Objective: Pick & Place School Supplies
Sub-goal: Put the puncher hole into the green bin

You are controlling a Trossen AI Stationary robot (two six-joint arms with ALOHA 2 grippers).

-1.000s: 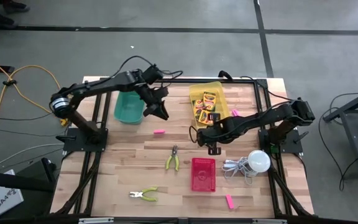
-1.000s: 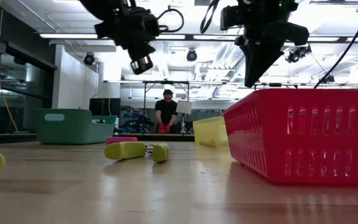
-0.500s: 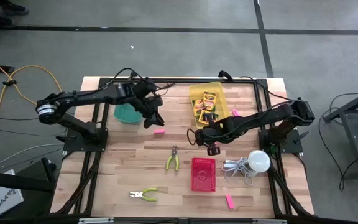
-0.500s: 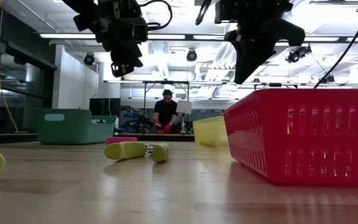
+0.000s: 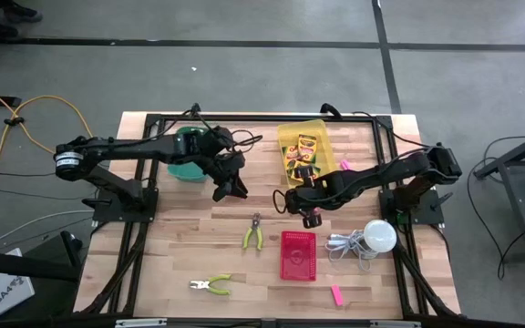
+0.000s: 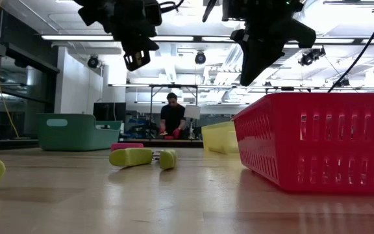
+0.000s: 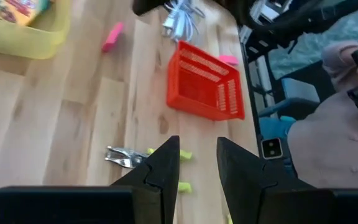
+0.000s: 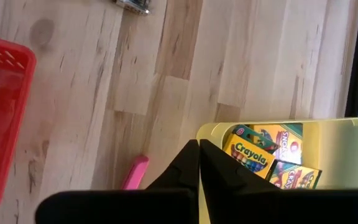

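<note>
The left gripper (image 5: 229, 185) hangs above the wooden surface (image 5: 199, 237) between the green bin (image 5: 187, 158) and the yellow tray (image 5: 283, 138). Its fingers (image 7: 165, 167) stand a narrow gap apart, holding nothing. The right gripper (image 5: 303, 202) hovers just beside the tray with its fingers (image 8: 190, 160) pressed together, empty. Crayon boxes (image 8: 267, 155) lie in the yellow tray. One pink eraser (image 8: 133, 172) lies on the surface near the tray; another (image 5: 335, 294) sits beside the red basket (image 5: 298, 254).

The left hand (image 5: 232, 185) hung over the counter (image 5: 199, 246) beside the green bin (image 5: 185, 167) — the right hand (image 5: 292, 198) just below the yellow tray (image 5: 321, 129) of crayon boxes (image 5: 303, 148).
</note>
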